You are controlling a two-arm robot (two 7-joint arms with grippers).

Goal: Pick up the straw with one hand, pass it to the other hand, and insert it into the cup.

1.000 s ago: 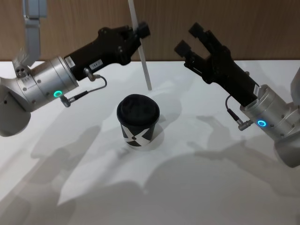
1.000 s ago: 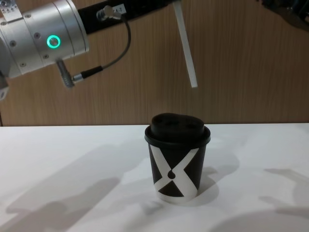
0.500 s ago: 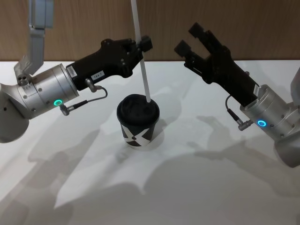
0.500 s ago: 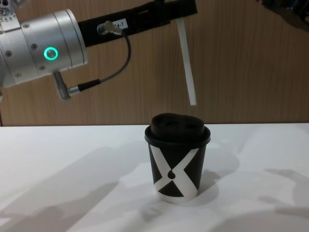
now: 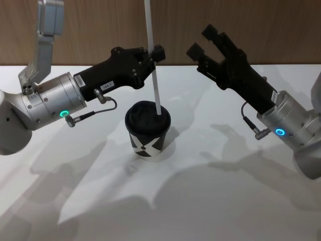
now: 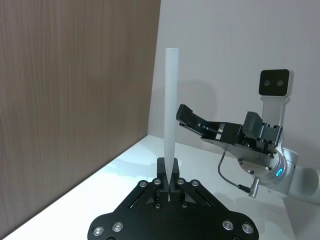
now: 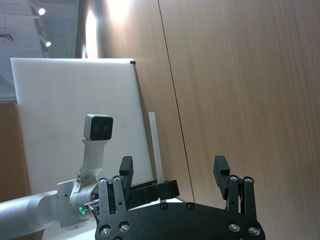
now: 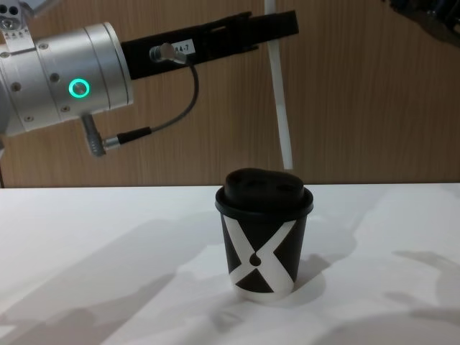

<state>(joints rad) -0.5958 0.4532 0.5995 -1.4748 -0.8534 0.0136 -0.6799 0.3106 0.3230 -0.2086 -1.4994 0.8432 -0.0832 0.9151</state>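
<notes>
Chest view: straw (image 8: 278,93) is clamped near-upright in the left end effector (image 8: 267,27), its tip just above the lid of the cup (image 8: 264,233) on the bench (image 8: 108,244). Tip should be lined up over the lid hole, then lowered straight. Right end effector (image 5: 213,46) is held spread apart, well clear.

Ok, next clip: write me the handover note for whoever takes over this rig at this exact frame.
Left tool: shut on the straw, holding it near upright over the cup.
Right tool: open, raised to the right of the cup, holding nothing.
Cup: upright on the white table, lid on.
Straw's lower end sits just above the lid; the chest view shows it not yet inserted.
Done: straw picked up and now in the left tool.
Left: line up with the lid opening, push the straw in, release.
</notes>
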